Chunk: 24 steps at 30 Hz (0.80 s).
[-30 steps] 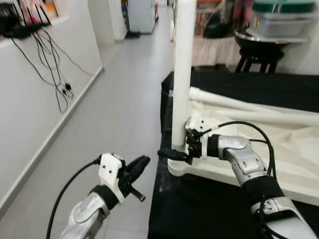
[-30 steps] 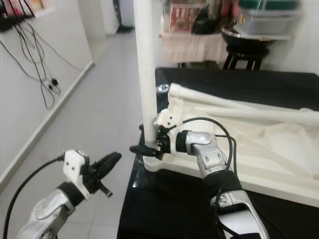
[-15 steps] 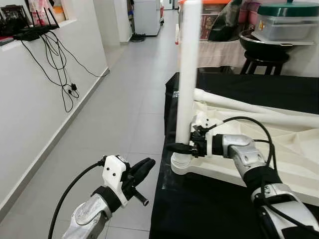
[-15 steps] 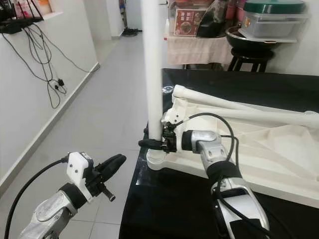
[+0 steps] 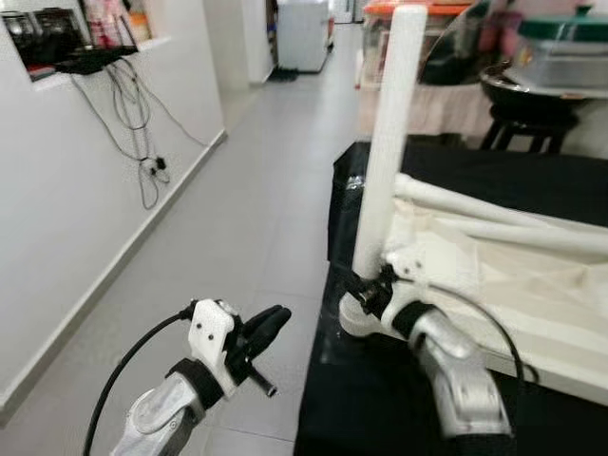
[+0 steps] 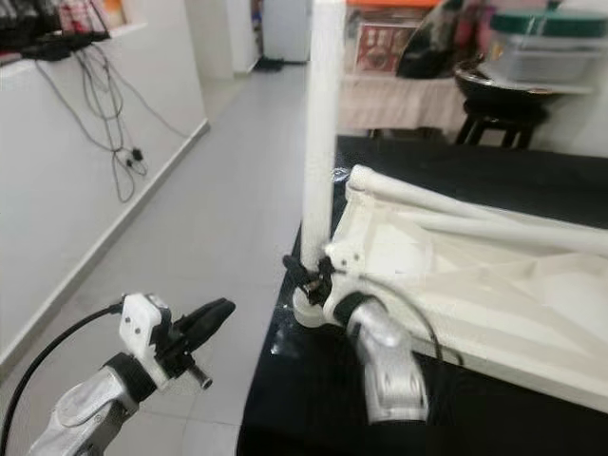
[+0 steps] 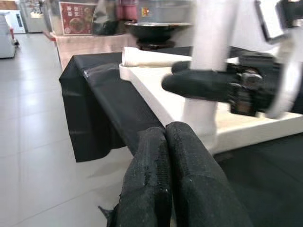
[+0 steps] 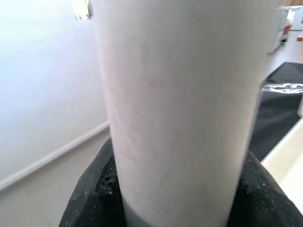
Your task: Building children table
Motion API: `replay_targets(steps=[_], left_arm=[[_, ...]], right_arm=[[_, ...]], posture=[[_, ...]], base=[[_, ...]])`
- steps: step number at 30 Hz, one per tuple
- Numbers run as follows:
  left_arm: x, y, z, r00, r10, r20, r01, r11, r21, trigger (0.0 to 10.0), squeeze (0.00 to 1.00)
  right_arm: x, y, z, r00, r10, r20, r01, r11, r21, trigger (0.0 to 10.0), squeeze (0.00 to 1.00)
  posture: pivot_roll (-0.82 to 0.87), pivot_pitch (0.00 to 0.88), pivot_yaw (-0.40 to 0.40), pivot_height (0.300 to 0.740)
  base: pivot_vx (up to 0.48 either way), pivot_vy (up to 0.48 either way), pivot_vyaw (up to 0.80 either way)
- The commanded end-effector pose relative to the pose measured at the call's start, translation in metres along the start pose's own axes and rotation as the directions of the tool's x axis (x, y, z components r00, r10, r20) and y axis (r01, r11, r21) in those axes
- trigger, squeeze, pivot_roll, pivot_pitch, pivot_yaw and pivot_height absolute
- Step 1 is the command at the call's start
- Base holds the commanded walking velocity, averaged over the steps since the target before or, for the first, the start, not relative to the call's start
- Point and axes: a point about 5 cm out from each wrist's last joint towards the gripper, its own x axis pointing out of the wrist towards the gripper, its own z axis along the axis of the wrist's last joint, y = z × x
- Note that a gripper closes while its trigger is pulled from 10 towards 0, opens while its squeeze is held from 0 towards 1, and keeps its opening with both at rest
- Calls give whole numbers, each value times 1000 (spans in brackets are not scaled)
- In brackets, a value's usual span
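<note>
I have my right claw (image 5: 366, 285) clenched around the white table leg (image 5: 387, 152) low down, just above where it meets the corner socket of the upturned white tabletop (image 6: 456, 275). The leg stands nearly upright at the near left corner of that top, which lies on the black-draped surface (image 6: 313, 399). Seen from my right wrist, the leg sits squarely between my two black fingers (image 8: 94, 198), touching both. Another white leg (image 5: 494, 204) lies flat across the far part of the tabletop.

My left claw (image 5: 255, 332) hangs off the surface's left edge over the grey floor (image 5: 237, 190), its fingers pressed together on nothing.

I judge the step in hand to be seating this leg in its corner socket. Whether it is fully home I cannot tell. The next move likely calls for keeping the leg straight while I press or turn it down, then letting go gently so it does not lean
</note>
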Motion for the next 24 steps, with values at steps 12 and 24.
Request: replay_targets(steps=[12, 24], left_arm=[[1, 1, -4, 1000, 11, -16, -12, 1000, -14, 10000, 0], [4, -1, -5, 1000, 1, -16, -2, 1000, -26, 10000, 0]], right_arm=[[21, -6, 10, 983, 183, 7, -183, 983, 1, 10000, 1000], [18, -18, 22, 859, 512, -30, -512, 859, -6, 10000, 0]], posture=[[-24, 0, 18, 740], [-8, 0, 2, 740]], base=[[0, 0, 0], [0, 0, 0]])
